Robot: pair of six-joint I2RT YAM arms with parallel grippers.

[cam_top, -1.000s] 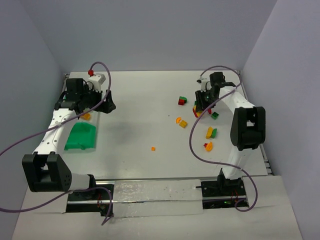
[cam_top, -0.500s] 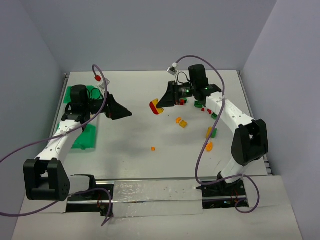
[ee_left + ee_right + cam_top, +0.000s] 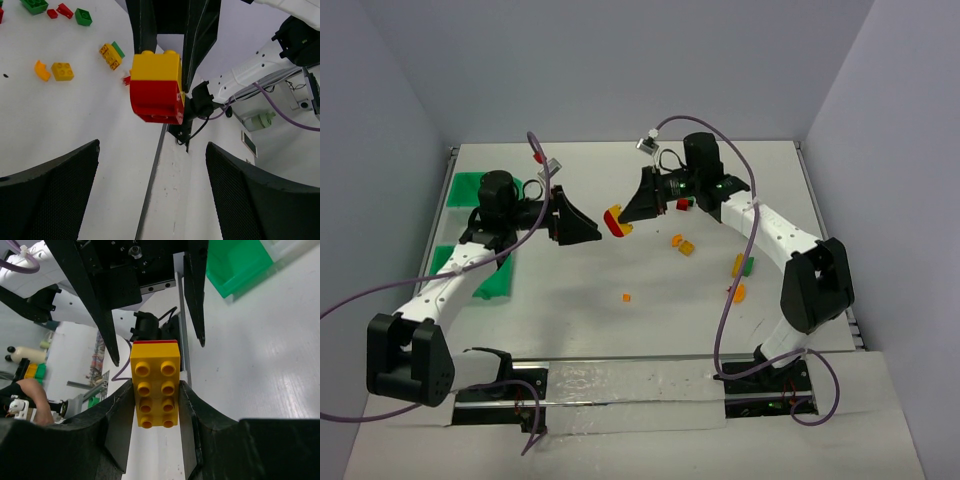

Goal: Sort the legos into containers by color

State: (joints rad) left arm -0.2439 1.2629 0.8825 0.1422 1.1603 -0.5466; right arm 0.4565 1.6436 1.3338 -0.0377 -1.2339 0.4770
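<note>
**Yellow/red brick held up between the two grippers**

Far left of the table [image 3: 570, 320], the containers [image 3: 468, 188] show only green parts. The middle bin is hidden behind the L arm. Next, the left gripper [image 3: 588, 230] has its fingers wide apart and empty, facing a yellow-on-red brick [image 3: 156, 95]. The right gripper [image 3: 155, 385] is clamped on that brick above table centre. Loose legos [image 3: 685, 245] lie further right, a few partly covered by the R arm.

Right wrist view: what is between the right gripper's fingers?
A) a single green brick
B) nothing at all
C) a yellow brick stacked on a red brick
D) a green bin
C: the right gripper is shut on the yellow brick, and a red brick is joined to it.
</note>
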